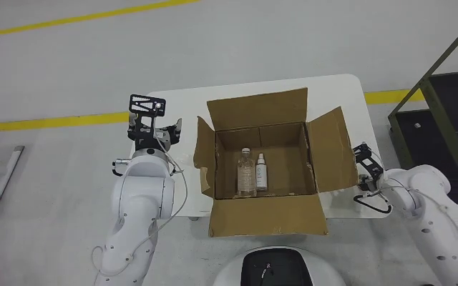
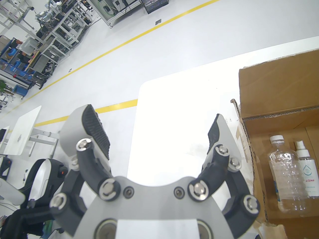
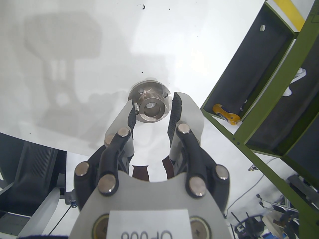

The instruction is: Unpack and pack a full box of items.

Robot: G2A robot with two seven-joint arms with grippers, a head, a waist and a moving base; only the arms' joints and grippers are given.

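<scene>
An open cardboard box (image 1: 265,214) stands mid-table, flaps spread. Inside lie a clear plastic bottle (image 1: 246,171) and a small white spray bottle (image 1: 261,171) side by side; the left wrist view shows the same clear bottle (image 2: 286,172) and spray bottle (image 2: 307,172) inside the box (image 2: 274,93). My left gripper (image 1: 154,127) hovers open and empty over the white table, left of the box; its ribbed fingers (image 2: 96,125) are spread wide. My right gripper (image 1: 365,171) sits beside the box's right flap, part open and empty near a round metal flange (image 3: 149,109), just above the table (image 3: 99,50).
A green metal rack (image 1: 429,100) stands off the table's right end, with a yellow object (image 3: 225,114) on its dark shelf. Bare table (image 2: 174,105) stretches left of the box. Yellow floor lines run behind the table.
</scene>
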